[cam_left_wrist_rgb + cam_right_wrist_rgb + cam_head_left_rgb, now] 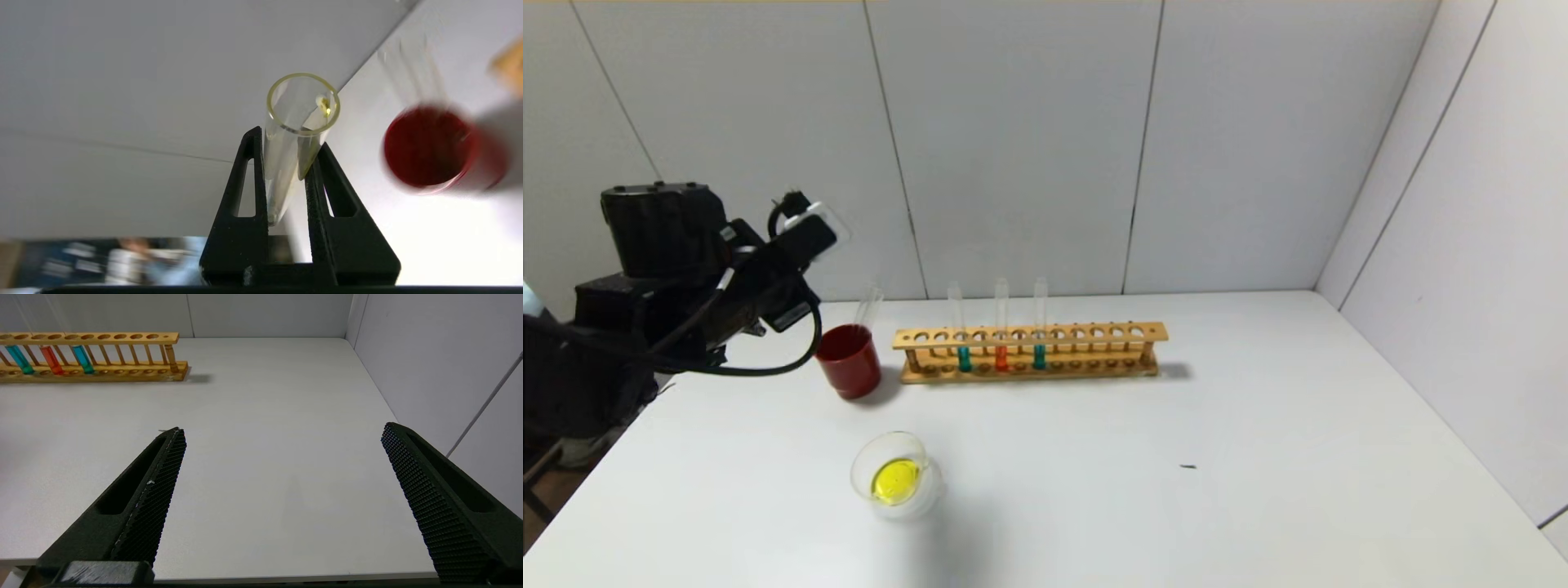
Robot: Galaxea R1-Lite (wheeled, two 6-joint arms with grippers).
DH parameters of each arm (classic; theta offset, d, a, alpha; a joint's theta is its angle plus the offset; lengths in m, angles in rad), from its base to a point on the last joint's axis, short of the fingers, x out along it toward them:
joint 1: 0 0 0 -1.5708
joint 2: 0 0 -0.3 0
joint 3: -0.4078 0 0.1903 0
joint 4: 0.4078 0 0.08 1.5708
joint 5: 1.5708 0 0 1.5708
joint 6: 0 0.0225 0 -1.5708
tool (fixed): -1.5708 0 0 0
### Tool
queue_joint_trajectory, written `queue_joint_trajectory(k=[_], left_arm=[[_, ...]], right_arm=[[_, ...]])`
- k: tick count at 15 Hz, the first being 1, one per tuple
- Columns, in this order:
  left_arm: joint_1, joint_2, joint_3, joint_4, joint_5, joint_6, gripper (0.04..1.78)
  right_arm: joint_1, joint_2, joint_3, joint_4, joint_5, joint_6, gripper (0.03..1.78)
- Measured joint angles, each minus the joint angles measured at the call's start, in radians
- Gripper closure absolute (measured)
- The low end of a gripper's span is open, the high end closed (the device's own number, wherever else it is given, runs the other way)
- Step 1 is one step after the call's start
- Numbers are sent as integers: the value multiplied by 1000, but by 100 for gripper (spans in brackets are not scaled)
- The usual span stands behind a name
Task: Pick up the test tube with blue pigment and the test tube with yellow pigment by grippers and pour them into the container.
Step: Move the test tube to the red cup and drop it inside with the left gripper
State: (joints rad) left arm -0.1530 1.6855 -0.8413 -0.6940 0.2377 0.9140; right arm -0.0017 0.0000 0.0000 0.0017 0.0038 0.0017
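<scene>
My left gripper [288, 139] is shut on a slim clear test tube [282, 171] that holds only yellow traces and a drop at its rim. In the head view this gripper [813, 224] is raised at the far left, up and to the left of the dark red cup [849, 359]. The clear glass container [897, 478] stands front-left on the table with yellow liquid in it. The test tube with blue pigment [1039, 327] stands in the wooden rack [1094, 335]; it also shows in the right wrist view [83, 358]. My right gripper [282, 428] is open and empty above the table's near right part.
The rack also holds a teal tube [964, 347] and an orange tube [1001, 343]. An empty clear tube [869, 300] leans in the dark red cup [429, 147]. Grey walls close the back and right. A small dark speck [1188, 466] lies on the table.
</scene>
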Motion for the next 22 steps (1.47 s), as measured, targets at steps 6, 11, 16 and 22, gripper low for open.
queue_joint_trajectory(k=[6,11,16,22], left_arm=[[76,26,-138,137,-275,-667,151],[126,98,-131,126,-358,-724,151],[124,229,-125,-29,-361,-728,151],[137,327,-113,-66,-361,-723,151]], right_arm=[[0,0,0,0,0,0,6],[0,0,0,0,0,0,6],[0,0,0,0,0,0,6],[0,0,0,0,0,0,6]])
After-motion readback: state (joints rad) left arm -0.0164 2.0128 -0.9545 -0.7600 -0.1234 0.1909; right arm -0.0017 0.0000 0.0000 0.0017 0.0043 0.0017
